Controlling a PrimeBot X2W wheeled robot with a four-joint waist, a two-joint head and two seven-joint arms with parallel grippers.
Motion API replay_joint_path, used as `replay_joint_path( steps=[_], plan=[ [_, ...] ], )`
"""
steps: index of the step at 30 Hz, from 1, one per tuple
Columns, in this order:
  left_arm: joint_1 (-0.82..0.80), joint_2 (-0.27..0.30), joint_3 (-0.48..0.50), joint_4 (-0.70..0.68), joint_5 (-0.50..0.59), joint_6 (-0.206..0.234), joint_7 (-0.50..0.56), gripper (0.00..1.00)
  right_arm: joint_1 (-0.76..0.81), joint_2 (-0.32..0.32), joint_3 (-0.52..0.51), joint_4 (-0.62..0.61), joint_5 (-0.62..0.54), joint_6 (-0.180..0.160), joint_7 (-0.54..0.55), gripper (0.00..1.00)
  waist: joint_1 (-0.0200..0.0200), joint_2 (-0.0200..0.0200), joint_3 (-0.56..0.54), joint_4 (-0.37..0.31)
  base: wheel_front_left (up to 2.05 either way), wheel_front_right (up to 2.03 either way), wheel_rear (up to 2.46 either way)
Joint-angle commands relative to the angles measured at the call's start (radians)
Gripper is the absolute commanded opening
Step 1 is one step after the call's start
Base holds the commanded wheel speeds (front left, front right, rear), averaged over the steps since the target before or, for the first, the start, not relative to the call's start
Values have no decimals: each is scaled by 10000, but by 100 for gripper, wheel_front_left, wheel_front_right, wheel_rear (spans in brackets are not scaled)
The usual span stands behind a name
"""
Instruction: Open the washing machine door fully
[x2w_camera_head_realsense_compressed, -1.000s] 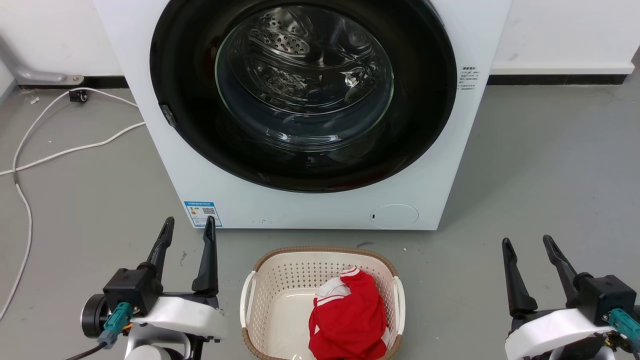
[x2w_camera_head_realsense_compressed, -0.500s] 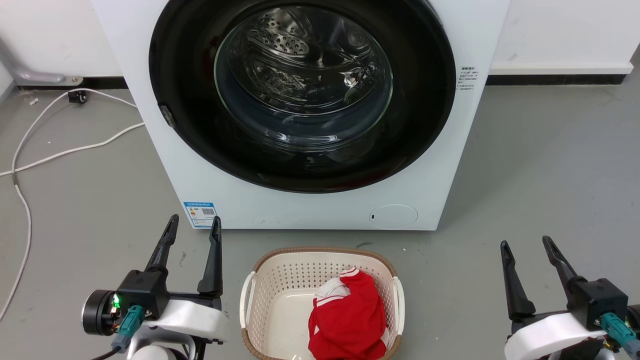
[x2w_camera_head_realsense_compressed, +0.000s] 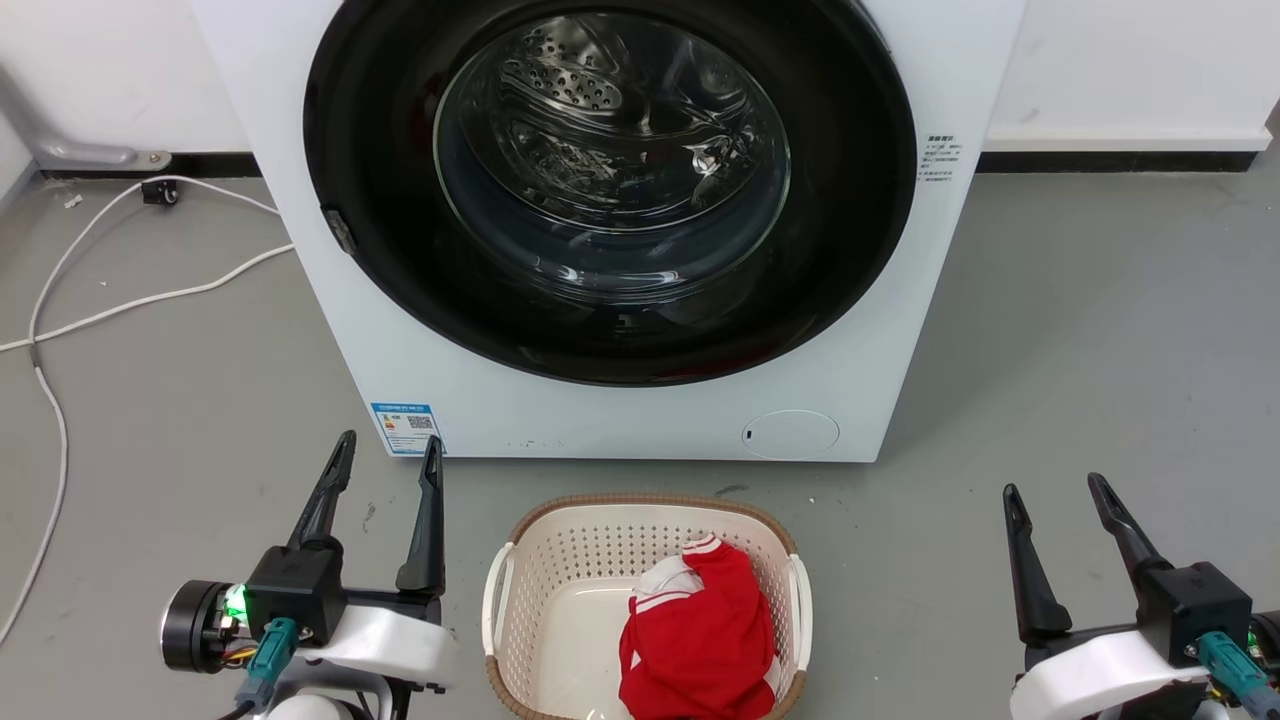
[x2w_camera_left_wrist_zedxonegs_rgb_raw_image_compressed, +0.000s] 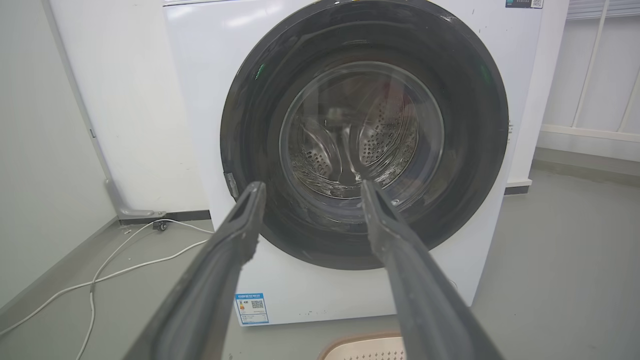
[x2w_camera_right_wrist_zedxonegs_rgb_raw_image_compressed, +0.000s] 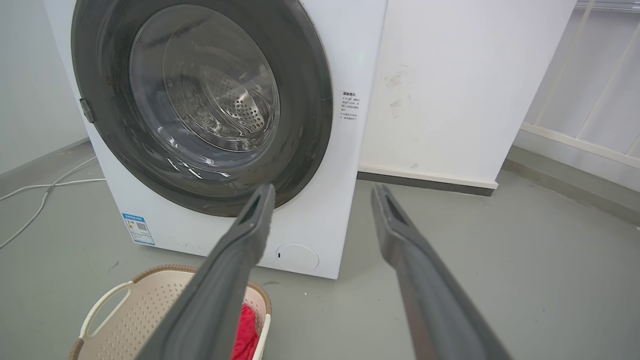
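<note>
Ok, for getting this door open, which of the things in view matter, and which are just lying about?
Part of the job:
- washing machine door, shut
- left gripper, open, holding nothing
- right gripper, open, holding nothing

Just lying about:
- laundry basket on the floor in front of the washer
- red garment in the basket
- white cable on the floor

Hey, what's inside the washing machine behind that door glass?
Through the closed washing machine door, a perforated metal drum shows, no laundry visible. The black ring hides its edges.
</note>
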Motion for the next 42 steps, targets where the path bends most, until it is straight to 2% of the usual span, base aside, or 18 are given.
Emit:
replay_joint_path(
  steps=[1, 11, 12, 13, 14, 15, 20, 23, 25, 27, 29, 33, 35, 39, 42],
  plan=[
    [121, -35, 12, 5, 36, -22, -50, 100, 75, 42, 0, 14, 50, -3, -46, 100, 0, -1, 0, 6, 0, 0, 0],
    [132, -83, 98, 64, 65, -101, -39, 100, 34, 42, -11, 82, 206, -3, -51, 100, 0, -1, 12, 36, 0, 0, 0],
    [135, -86, 104, 67, 75, -106, -39, 100, 35, 42, -27, 102, 281, -3, -29, 85, 0, -1, 14, 39, 0, 0, 0],
    [137, -90, 106, 68, 84, -109, -39, 100, 31, 42, -35, 124, 367, -5, -5, 31, 0, -1, 16, 43, 0, 0, 0],
    [137, -94, 107, 67, 88, -115, -39, 100, 24, 40, -42, 133, 391, -3, -5, 25, 0, -1, 19, 48, 0, 0, 0],
    [135, -97, 106, 69, 86, -113, -39, 100, 17, 40, -43, 139, 434, -3, -10, 0, 0, -1, 23, 54, 0, 0, 0],
    [122, -110, 146, 61, 87, -130, -39, 100, 12, 41, -84, 199, 986, -3, 2, 0, 0, -1, 33, 68, 0, 0, 0],
    [116, -117, 179, 48, 94, -134, -39, 100, -85, 37, -246, 245, 1890, -3, -118, 0, 0, -1, 35, 64, 0, 0, 0],
    [105, -126, 194, 44, 86, -135, -39, 100, -177, 36, -397, 395, 3272, -5, -246, 0, 0, -1, 36, 64, 0, 0, 0],
    [97, -134, 218, 47, 63, -133, -39, 100, -318, 38, -441, 572, 5152, -3, -424, 0, 0, -1, 32, 58, 0, 0, 0],
    [107, -136, 241, 58, 39, -129, -39, 100, -436, 36, -535, 842, 7195, -3, -580, 0, 0, -1, 24, 44, 0, 0, 0],
    [101, -163, 281, 56, 9, -112, -39, 100, -1000, 31, -559, 1160, 11991, -3, -749, 0, 0, -1, 52, 8, 0, 0, 0],
    [83, -169, 300, 38, -1, -109, -39, 100, -1287, 27, -640, 1206, 13817, -3, -604, 0, 0, -1, 98, -30, 0, 0, 0],
    [-17, -188, 336, -32, 23, -93, -39, 100, -2099, 25, -1052, 1406, 15550, -3, -24, 0, 0, -1, 267, -117, 0, 0, 0],
    [-156, -197, 362, -153, 61, -86, -37, 100, -2937, -219, -1318, 1832, 16251, -3, 469, 0, 0, -1, 569, -155, 0, 0, 0]
  ],
)
